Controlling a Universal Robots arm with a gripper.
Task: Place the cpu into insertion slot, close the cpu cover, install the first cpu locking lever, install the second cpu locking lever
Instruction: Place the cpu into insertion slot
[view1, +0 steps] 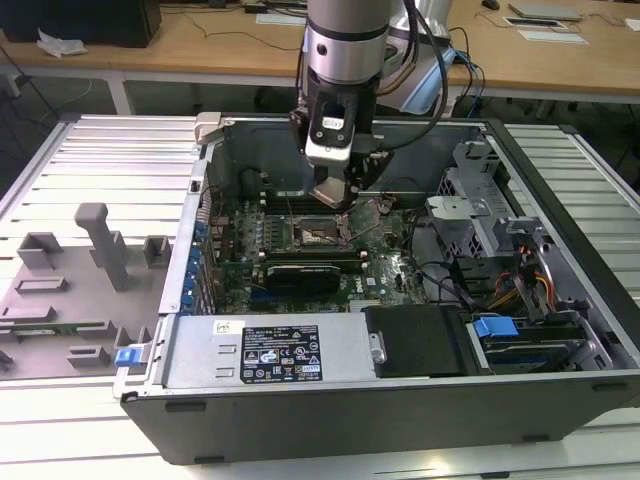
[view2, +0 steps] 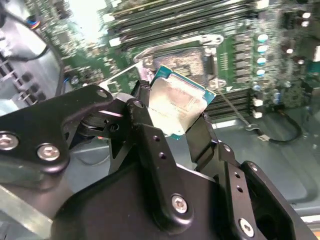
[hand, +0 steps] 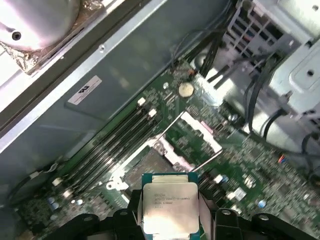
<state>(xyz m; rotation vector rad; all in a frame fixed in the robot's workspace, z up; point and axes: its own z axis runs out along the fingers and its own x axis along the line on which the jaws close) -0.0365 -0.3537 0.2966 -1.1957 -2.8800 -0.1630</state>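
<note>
Pincer (hand: 170, 217) is clamping one cpu (hand: 170, 200) between two fingers (hand: 134, 212), which are covering its side edges; the chip is partly hiding the single insertion slot (hand: 145, 162).

Worktop (view1: 90, 150): silver metal, ribbed in long parallel slats, seen in the exterior view. Resting directly on it, from centre to the exterior view's right, is an open computer case (view1: 330, 420), open side up, dark wall toward the camera. Just beside the case, on the exterior view's left, a flat grey holder plate (view1: 40, 330) lies on the slats. It carries several low grey blocks and one taller upright post (view1: 108, 245).
</note>
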